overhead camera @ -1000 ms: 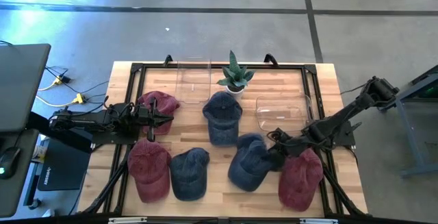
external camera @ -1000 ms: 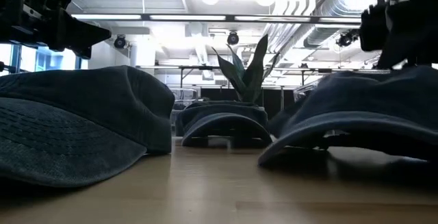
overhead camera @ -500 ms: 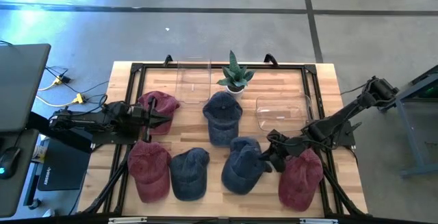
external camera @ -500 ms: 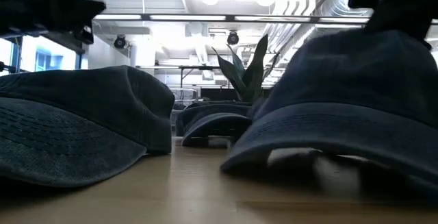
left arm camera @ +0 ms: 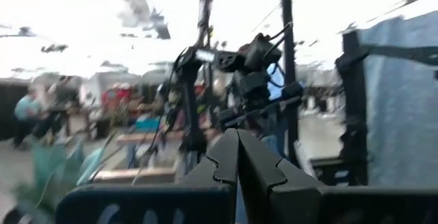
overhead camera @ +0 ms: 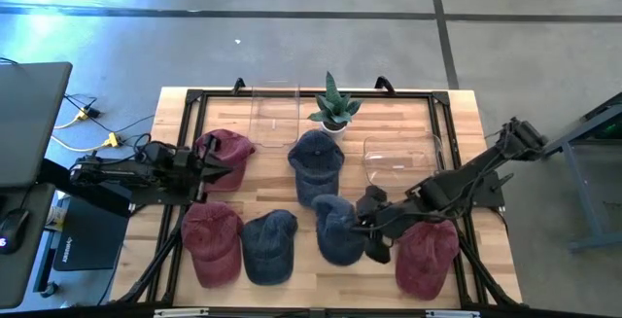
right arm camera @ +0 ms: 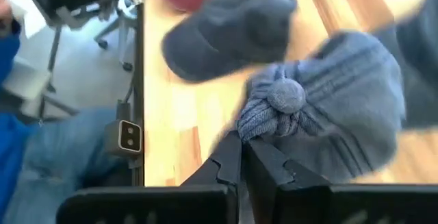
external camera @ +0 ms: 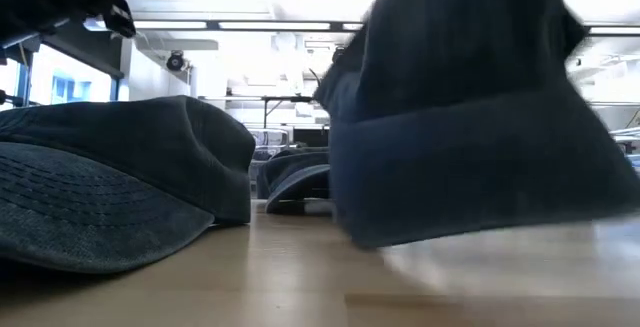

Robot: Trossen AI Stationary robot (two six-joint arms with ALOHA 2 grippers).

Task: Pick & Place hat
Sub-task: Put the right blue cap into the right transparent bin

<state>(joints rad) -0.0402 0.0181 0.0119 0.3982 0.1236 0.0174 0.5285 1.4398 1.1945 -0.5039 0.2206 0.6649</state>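
My right gripper (right arm camera: pixel 241 157) has its two fingers pinched together on the bunched crown fabric of a blue cap (overhead camera: pixel 337 229), right beside the button on top, so the cap is clamped. In the high view that gripper (overhead camera: pixel 367 229) is raised over the front middle of the wooden table (overhead camera: pixel 457 114), with the held cap between another blue cap (overhead camera: pixel 268 245) toward the left arm's side and a red cap (overhead camera: pixel 425 255) on the right arm's side. From table height the held cap (external camera: pixel 470 107) fills much of the frame, tilted, its brim edge down near the wood. Behind it lies a third blue cap (overhead camera: pixel 315 166), next to a small potted plant (overhead camera: pixel 333 107) and a clear container (overhead camera: pixel 398 159). My left gripper (overhead camera: pixel 216 160) waits at the left side, fingers closed together on nothing, hovering by a red cap (overhead camera: pixel 226 147), with another red cap (overhead camera: pixel 211 240) nearer the front edge.
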